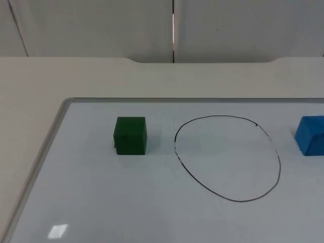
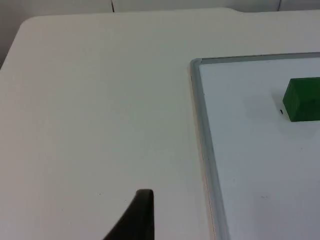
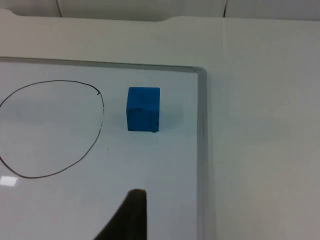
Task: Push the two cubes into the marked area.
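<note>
Green cube [image 1: 130, 135] and blue cube [image 1: 311, 135] both sit on the whiteboard [image 1: 101, 202], one on either side of the hand-drawn marked area [image 1: 228, 158] and both outside its line; neither has been pushed in yet. The move turns on this: each cube lies on its own arm's side, so my left end effector [image 2: 135, 220] is the nearer one for the green cube and my right end effector [image 3: 127, 217] for the blue one.

From my left wrist, the green cube [image 2: 303, 99] lies ahead and off toward the board's middle, well apart from my fingertip, which hangs over the bare surface [image 2: 100, 110] outside the board's frame. From my right wrist, the blue cube [image 3: 143, 109] lies almost straight ahead, well apart from my fingertip, just beside the outline [image 3: 50, 129]. I cannot tell how wide either end effector stands. I judge each cube needs a push inward, toward the ring's centre.
</note>
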Controlling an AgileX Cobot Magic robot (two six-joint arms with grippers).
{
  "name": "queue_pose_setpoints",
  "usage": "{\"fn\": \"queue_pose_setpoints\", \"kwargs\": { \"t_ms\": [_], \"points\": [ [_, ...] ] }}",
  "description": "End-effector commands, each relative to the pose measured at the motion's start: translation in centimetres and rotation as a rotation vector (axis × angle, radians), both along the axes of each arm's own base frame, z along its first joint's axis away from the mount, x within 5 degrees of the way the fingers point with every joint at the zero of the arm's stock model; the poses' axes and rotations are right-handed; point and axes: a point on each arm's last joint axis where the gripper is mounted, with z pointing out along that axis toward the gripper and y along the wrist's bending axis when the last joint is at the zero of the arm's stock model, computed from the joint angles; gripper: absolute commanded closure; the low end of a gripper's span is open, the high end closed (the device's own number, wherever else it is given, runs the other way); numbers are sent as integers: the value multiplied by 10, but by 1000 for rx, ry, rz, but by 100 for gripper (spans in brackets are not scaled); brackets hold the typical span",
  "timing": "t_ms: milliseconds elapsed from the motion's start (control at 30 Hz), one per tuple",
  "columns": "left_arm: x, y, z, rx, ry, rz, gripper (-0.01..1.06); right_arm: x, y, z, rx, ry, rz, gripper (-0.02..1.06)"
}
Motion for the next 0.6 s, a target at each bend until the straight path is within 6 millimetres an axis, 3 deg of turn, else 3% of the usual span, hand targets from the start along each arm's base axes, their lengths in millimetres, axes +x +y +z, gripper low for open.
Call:
{"fn": "queue_pose_setpoints", "kwargs": {
  "t_ms": [0,567],
  "points": [
    [-1,0,5,-4,-35,5,0,0,0,0,3,-8,-3,-1],
    [2,0,12,-5,-30,4,0,0,0,0,3,-8,-3,-1]
  ]
}}
